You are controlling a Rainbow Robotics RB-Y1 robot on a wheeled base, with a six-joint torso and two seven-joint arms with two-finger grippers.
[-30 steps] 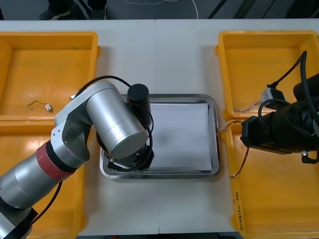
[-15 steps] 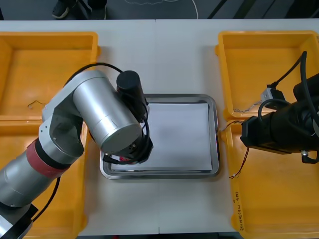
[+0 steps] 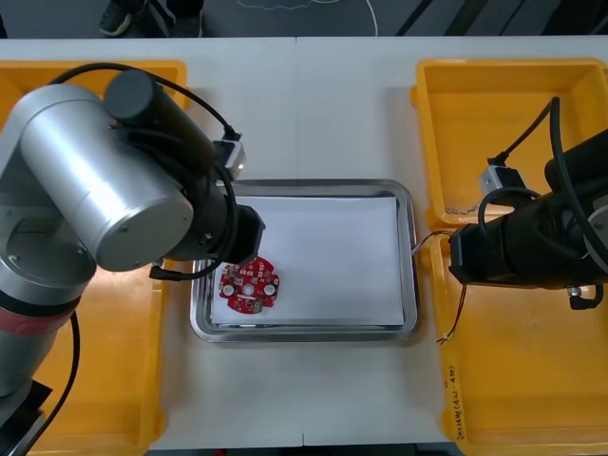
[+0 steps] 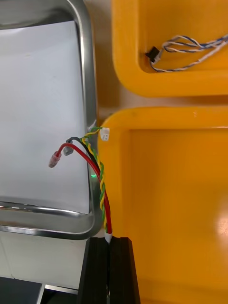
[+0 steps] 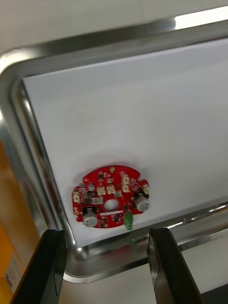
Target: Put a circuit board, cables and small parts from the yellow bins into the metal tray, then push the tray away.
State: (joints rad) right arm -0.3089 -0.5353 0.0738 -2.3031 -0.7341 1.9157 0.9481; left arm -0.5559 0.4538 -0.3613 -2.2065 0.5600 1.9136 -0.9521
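My left pincer [image 5: 107, 233] hangs spread and empty over the tray's [image 3: 410, 275] near-left corner, where the red circuit board [image 3: 249, 286] lies flat. My right pincer [image 4: 108, 243] grasps the red and yellow cable [image 4: 102, 190], which crosses the tray's right rim.

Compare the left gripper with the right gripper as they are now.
The left gripper is open and holds nothing; the right gripper is shut on the red and yellow cable. The left gripper hangs over the circuit board lying in the metal tray; the right gripper sits outside the tray's right edge, by a yellow bin. Both have black fingers.
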